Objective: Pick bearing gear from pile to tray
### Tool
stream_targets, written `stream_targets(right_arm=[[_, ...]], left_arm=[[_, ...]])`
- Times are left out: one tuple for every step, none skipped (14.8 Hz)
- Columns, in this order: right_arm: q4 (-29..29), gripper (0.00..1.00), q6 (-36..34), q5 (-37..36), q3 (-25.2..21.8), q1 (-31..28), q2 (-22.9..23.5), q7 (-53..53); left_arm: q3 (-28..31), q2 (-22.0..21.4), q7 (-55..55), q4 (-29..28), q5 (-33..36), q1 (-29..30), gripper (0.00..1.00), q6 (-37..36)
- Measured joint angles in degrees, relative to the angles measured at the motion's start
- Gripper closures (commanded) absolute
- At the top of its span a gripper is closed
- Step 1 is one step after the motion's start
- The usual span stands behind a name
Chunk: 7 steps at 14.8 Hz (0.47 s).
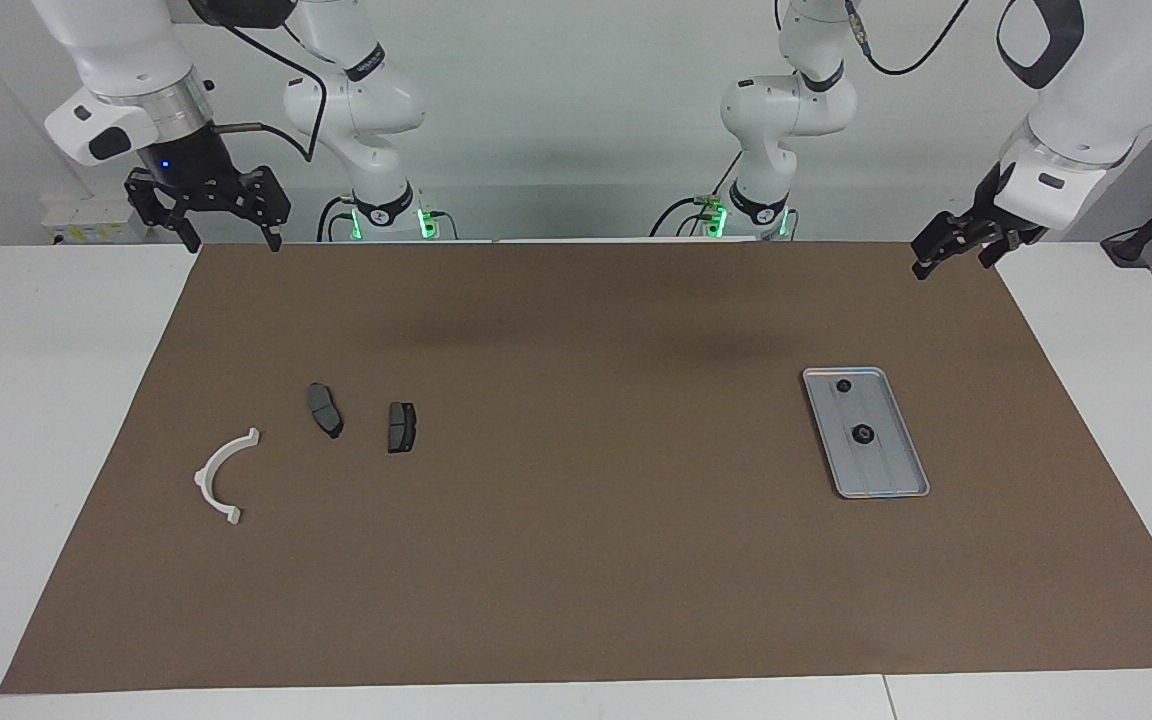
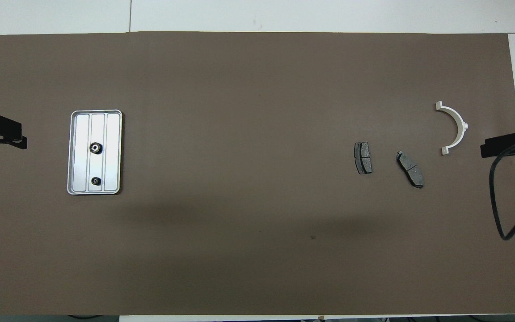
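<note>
Presently on record, largest first: a white desk (image 1: 56, 400) overlaid by a broad brown paper mat (image 1: 576, 560) that carries every loose item. Right arm, white, with a black two-finger gripper (image 1: 226, 238) raised over the mat's edge at its own end of the desk, fingers spread wide with nothing between them. Left arm, white, with a black gripper (image 1: 921, 268) raised over the mat's edge at the left arm's end; jaws stand apart and hold nothing. A flat rectangular silver-grey metal tray (image 2: 78, 152) with rounded corners and lengthwise ridges lies on the mat toward the left arm's end. A white half-ring plastic bracket (image 1: 219, 478) lies toward the right arm's end, the outermost piece of the pile. Two dark grey brake pads lie beside it, well apart from the tray: one slanted pad (image 1: 325, 409) nearer the bracket, one squarer pad (image 1: 401, 427) just beside the first on the tray's side. Two small black round bearing gears rest inside the tray, apart from each other: the larger gear (image 1: 863, 434) near the tray's middle, the smaller gear (image 1: 843, 386) nearer the robots.
</note>
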Motion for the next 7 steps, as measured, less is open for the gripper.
stream_targets(right_arm=[[0.00, 0.00, 0.00, 0.00, 0.00, 0.00, 0.00, 0.00], [0.00, 0.00, 0.00, 0.00, 0.00, 0.00, 0.00, 0.00], [0.00, 0.00, 0.00, 0.00, 0.00, 0.00, 0.00, 0.00], [0.00, 0.00, -0.01, 0.00, 0.00, 0.00, 0.00, 0.00], [0.00, 0.00, -0.02, 0.00, 0.00, 0.00, 0.00, 0.00], [0.00, 0.00, -0.02, 0.00, 0.00, 0.00, 0.00, 0.00], [0.00, 0.00, -0.02, 0.00, 0.00, 0.00, 0.00, 0.00]], left_arm=[[-0.23, 0.00, 0.19, 0.00, -0.38, -0.02, 0.00, 0.00], [-0.36, 0.00, 0.26, 0.00, -1.24, -0.02, 0.00, 0.00], [-0.40, 0.00, 0.29, 0.00, -1.90, -0.02, 0.00, 0.00], [-0.40, 0.00, 0.34, 0.00, -2.15, -0.01, 0.00, 0.01], [-0.40, 0.00, 0.39, 0.00, -2.23, -0.01, 0.00, 0.03], [-0.40, 0.00, 0.41, 0.00, -2.26, -0.01, 0.00, 0.04], [-0.40, 0.00, 0.43, 0.00, -2.29, -0.01, 0.00, 0.07]])
